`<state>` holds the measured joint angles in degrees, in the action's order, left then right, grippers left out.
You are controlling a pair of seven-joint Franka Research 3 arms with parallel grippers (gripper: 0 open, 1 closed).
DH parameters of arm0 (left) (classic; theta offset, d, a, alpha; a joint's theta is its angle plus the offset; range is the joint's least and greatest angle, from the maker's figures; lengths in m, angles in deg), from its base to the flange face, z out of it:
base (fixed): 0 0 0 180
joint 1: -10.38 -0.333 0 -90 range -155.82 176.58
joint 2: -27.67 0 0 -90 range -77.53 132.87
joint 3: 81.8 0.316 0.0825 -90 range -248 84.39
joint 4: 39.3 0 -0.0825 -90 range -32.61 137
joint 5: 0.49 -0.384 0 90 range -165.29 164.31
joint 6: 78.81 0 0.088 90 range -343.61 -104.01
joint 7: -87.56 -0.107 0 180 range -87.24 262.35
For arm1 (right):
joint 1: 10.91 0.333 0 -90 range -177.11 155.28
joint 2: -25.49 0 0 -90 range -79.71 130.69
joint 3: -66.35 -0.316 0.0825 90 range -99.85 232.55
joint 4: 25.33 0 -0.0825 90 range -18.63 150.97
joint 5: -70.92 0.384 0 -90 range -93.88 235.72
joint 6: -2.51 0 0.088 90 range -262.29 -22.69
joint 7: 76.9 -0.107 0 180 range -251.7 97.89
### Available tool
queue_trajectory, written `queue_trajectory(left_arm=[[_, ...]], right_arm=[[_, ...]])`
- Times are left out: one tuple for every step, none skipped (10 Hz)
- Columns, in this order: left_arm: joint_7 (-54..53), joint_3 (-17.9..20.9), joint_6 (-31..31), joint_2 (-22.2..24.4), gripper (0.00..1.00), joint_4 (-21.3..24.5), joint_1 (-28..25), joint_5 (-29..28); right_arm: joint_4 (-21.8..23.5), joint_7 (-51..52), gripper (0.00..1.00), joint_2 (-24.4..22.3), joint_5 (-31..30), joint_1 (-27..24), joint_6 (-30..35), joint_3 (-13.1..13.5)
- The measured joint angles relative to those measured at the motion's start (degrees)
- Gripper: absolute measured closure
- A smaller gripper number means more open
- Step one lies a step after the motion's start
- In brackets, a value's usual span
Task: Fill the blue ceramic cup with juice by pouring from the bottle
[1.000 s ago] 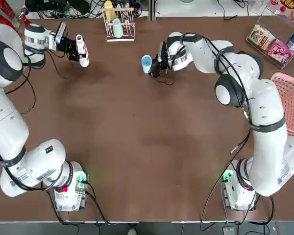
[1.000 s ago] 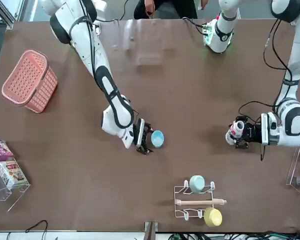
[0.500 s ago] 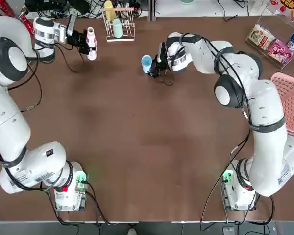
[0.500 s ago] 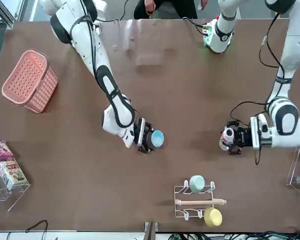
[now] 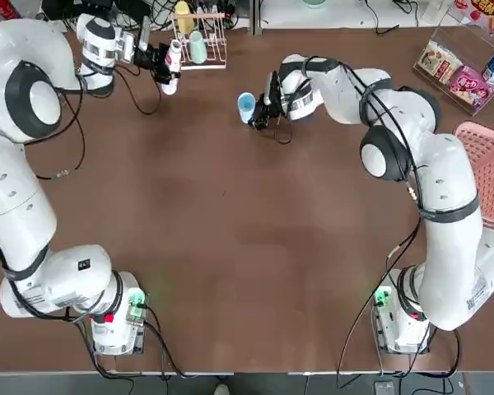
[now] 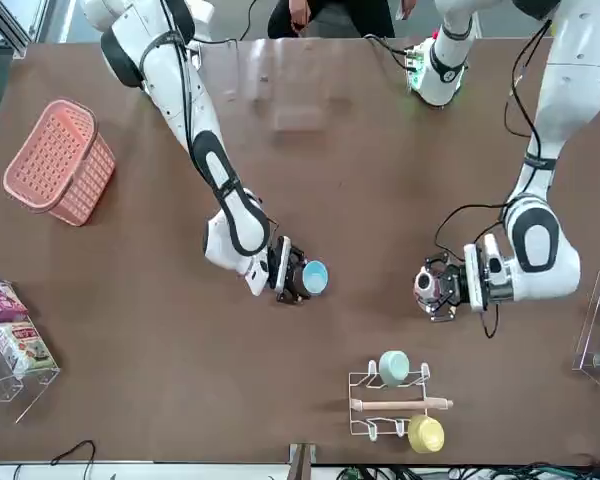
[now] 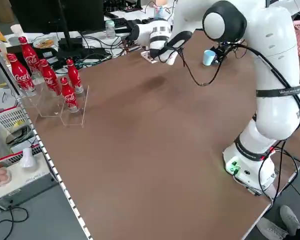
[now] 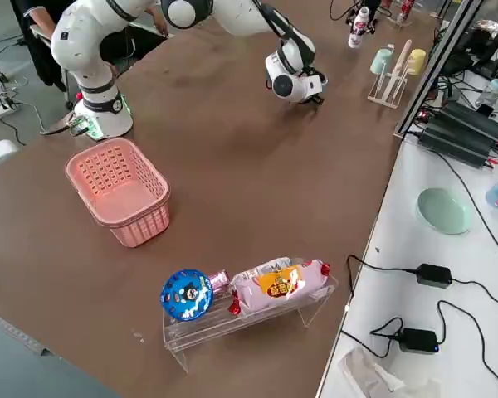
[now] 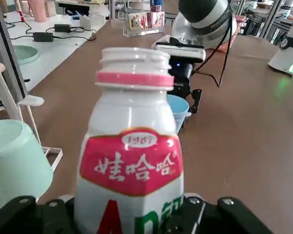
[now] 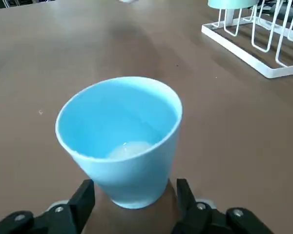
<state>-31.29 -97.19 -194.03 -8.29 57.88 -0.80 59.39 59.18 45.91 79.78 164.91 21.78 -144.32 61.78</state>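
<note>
left gripper: clenched around the bottle's body, near the rack (image 5: 223, 64), at the far left part of the table (image 5: 230, 189)
bottle (image 9: 129, 122): caught between the left gripper (image 9: 136, 214)'s fingers, cap off by the look of the threaded neck
right gripper (image 10: 136, 195): released, one finger to either side of the blue cup, no firm grip to be seen
blue cup (image 10: 117, 117): upright on the table, mouth up, just at the right gripper; pale patch on the inner floor, impossible to tell whether juice or glare
done: bottle lifted and opened, right gripper set around the cup
left to do: probably steadying the cup, carrying the bottle over, tipping, filling, righting again; still well apart, so pouring not begun, as far as can be judged
left arm (image 5: 25, 181): stretched forward along the table's left side, wrist bent inward toward the rack
right arm (image 5: 449, 181): reaching forward from the base, elbow bent, forearm angled inward, gripper low over the table
</note>
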Motion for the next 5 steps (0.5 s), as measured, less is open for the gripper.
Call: queue_trajectory(left_arm=[[1.0,0.0,-1.6,0.1,0.55,0.0,1.6,0.2],[2.1,0.0,-3.3,0.4,0.55,0.0,3.2,0.4],[3.8,0.0,-4.9,0.9,0.55,0.0,4.7,0.5],[5.8,0.1,-5.9,1.5,0.55,0.0,6.0,0.5],[6.9,0.4,-6.3,1.8,0.55,0.0,7.0,0.5]], right_arm=[[0.0,0.0,0.26,0.0,0.1,0.0,0.0,0.0],[0.0,0.1,0.26,0.0,0.1,0.0,0.0,0.0],[0.0,0.1,0.30,0.0,0.1,0.0,0.0,0.0],[0.0,0.1,0.32,0.0,0.1,0.0,0.0,0.0],[0.0,0.1,0.33,0.0,0.2,0.0,0.0,0.0]])
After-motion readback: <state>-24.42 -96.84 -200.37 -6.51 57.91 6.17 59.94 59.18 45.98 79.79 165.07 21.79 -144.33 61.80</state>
